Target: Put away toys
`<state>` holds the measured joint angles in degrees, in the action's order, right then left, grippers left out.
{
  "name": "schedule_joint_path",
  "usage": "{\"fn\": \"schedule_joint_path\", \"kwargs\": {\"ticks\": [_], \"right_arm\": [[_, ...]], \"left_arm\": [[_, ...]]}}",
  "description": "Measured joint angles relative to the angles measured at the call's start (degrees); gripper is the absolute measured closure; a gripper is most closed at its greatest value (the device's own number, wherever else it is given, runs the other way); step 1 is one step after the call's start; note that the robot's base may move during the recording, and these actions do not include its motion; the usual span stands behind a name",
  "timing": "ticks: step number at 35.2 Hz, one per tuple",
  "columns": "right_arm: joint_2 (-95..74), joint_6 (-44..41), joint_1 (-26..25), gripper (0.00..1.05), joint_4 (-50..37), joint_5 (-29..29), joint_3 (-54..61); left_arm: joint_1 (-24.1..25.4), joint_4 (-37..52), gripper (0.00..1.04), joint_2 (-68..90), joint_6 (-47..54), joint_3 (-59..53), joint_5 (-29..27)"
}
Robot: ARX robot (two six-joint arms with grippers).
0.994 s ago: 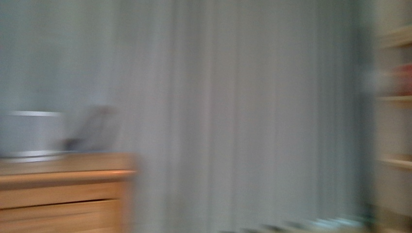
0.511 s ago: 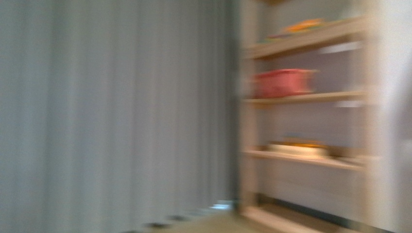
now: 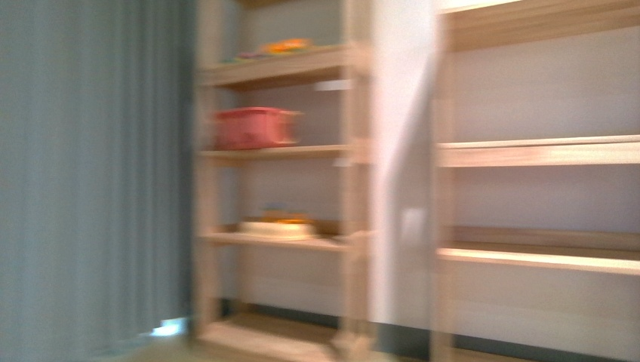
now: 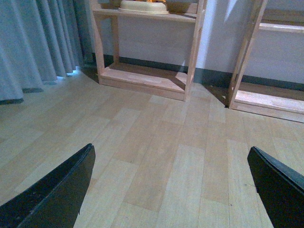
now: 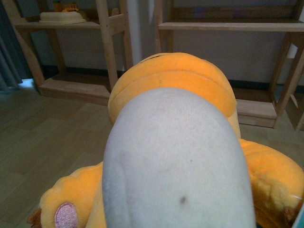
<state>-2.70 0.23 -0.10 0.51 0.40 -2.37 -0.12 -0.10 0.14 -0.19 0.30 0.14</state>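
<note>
Front view has swung round. A second ago it showed a curtain, a wooden chest and the edge of a shelf unit. Half a second ago that wooden shelf unit had come further in at 3 o'clock. Now that shelf unit stands just left of centre and a second shelf unit fills 3 o'clock, while the curtain is pushed to 9 o'clock. The picture is smeared sideways, so the turn is probably not finished. For the task this reads as the carrying stage: the robot is coming to face the storage, and nothing has been put down yet. A pink basket at 10 o'clock may be the place for toys, though that is only a guess.

The plush toy fills the right wrist view, close to the lens and clear of the floor, with the shelves behind it at 12 o'clock. It is soft and orange-yellow, with a large pale grey rounded patch in front and a pinkish patch at 7 o'clock. The right gripper is hidden behind it, so I cannot tell how its fingers stand.

In the left wrist view, the left gripper has its black fingers spread wide, with only bare floor between them.
</note>
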Motion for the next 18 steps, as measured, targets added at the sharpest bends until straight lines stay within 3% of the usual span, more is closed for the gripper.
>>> {"fn": "schedule_joint_path", "kwargs": {"ticks": [18], "right_arm": [[-0.24, 0.00, 0.20, 0.90, 0.00, -0.87, 0.00]], "left_arm": [[0.11, 0.00, 0.06, -0.15, -0.02, 0.00, -0.39]]}}
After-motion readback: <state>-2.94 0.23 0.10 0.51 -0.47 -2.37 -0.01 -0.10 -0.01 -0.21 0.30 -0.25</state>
